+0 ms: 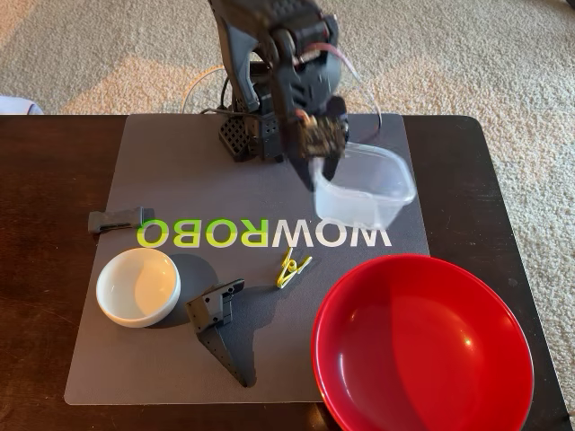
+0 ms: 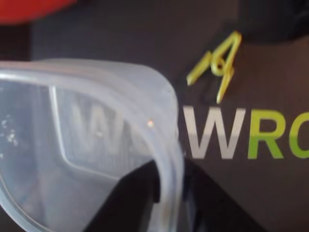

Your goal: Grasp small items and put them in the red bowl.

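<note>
My black gripper (image 1: 323,169) is shut on the near-left rim of the clear square plastic tub (image 1: 367,186), which hangs tilted over the mat's right side. In the wrist view the tub (image 2: 91,125) fills the left half, and my gripper (image 2: 166,205) clamps its wall with one finger inside and one outside. The red bowl (image 1: 422,346) sits at the front right; a sliver of it (image 2: 34,8) shows at the wrist view's top left. The yellow-green clothespin (image 1: 293,268) (image 2: 219,65) lies mid-mat. The small white bowl (image 1: 137,285) and a pointed black part (image 1: 220,325) sit front left. Another black part (image 1: 117,220) lies at the mat's left edge.
A grey mat (image 1: 180,171) with WOWROBO lettering covers a dark wooden table (image 1: 45,269). The arm's base (image 1: 247,135) stands at the mat's back edge. Beige carpet (image 1: 467,54) lies beyond the table.
</note>
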You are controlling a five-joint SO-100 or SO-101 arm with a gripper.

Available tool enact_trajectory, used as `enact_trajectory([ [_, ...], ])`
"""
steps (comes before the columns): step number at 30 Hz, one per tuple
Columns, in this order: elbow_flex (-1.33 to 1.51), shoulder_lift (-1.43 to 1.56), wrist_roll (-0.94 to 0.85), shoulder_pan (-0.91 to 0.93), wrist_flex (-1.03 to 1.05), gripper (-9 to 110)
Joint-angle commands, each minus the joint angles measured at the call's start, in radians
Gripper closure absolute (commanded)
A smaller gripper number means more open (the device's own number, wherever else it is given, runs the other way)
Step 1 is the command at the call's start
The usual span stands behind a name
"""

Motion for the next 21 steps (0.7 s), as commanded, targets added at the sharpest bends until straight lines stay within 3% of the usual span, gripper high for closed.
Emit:
enact_trajectory([
  [1, -0.308, -0.095, -0.114, 0.023, -0.006, 101],
  [6, -0.862, -0.686, -0.322, 0.167, -0.015, 101],
  [11, -1.948, -1.516, -0.428, 0.244, 0.311, 101],
  [14, -1.933, -1.592, -0.446, 0.242, 0.324, 84],
  [21, -1.833, -1.555, -0.462, 0.272, 0.325, 73],
])
